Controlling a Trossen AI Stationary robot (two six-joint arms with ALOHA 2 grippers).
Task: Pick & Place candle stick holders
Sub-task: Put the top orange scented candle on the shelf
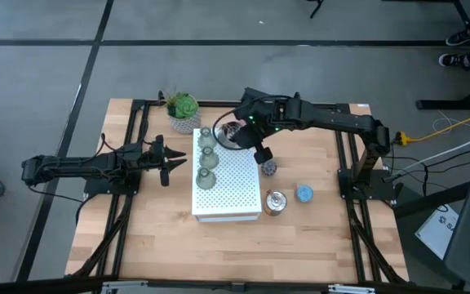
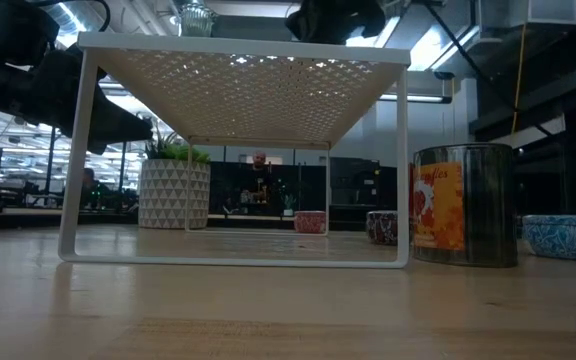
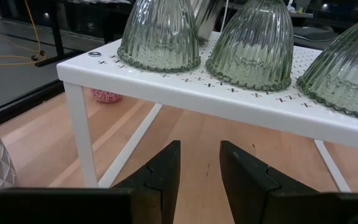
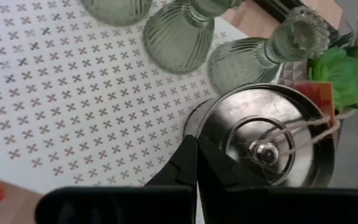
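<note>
Three olive-green glass holders [image 1: 207, 155] stand upright in a row on the left side of the white perforated box [image 1: 231, 196]. My right gripper [image 4: 196, 163] is shut on a round silvery metal holder [image 4: 269, 140] over the box's far end, beside the green ones. On the table to the right of the box sit a purple holder [image 1: 268, 168], a silvery holder with an orange label [image 1: 275, 202] and a blue one [image 1: 303, 193]. My left gripper [image 3: 199, 168] waits open a little below the height of the box's top, just left of the box. My right gripper pinches the silvery holder's thin rim [image 4: 199, 124] on the side nearest the wrist, one finger inside the cup and one outside. The fingers slant down from the table's right. The holder's open top faces up; whether its base rests on the box, I cannot tell.
A green plant in a white pot [image 1: 184, 110] stands at the far left corner of the box, close to the held holder. A pink holder [image 2: 310, 221] sits on the table beyond the box. The table's near half is bare wood.
</note>
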